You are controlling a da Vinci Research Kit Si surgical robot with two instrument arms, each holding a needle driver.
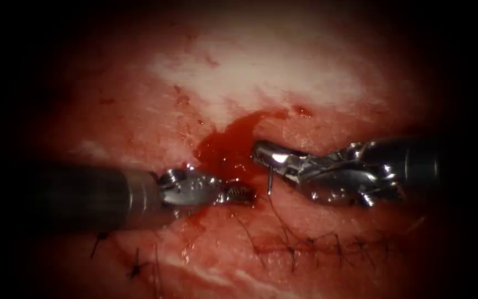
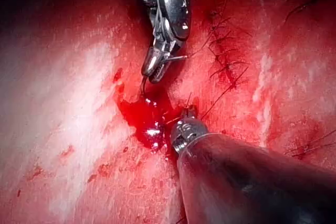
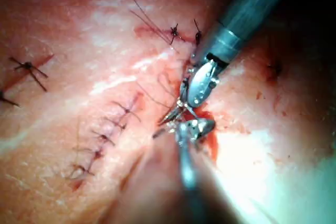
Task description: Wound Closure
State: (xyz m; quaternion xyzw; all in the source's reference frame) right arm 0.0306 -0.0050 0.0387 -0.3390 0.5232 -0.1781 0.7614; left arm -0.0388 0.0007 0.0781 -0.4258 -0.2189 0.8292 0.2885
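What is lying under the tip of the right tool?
The right tool holds the needle near its tip, over the red fluid pooled on the tissue. The fluid covers the cut there.

Red fluid (image 1: 225,150) on pink-white tissue (image 1: 261,77); dark thread (image 1: 283,224).

Two slender grey shafts, each with a lighter metal collar, ending in polished silver wristed tools: left tool (image 1: 233,194) with serrated jaws, right tool (image 1: 269,158) with smooth, rounded jaws.
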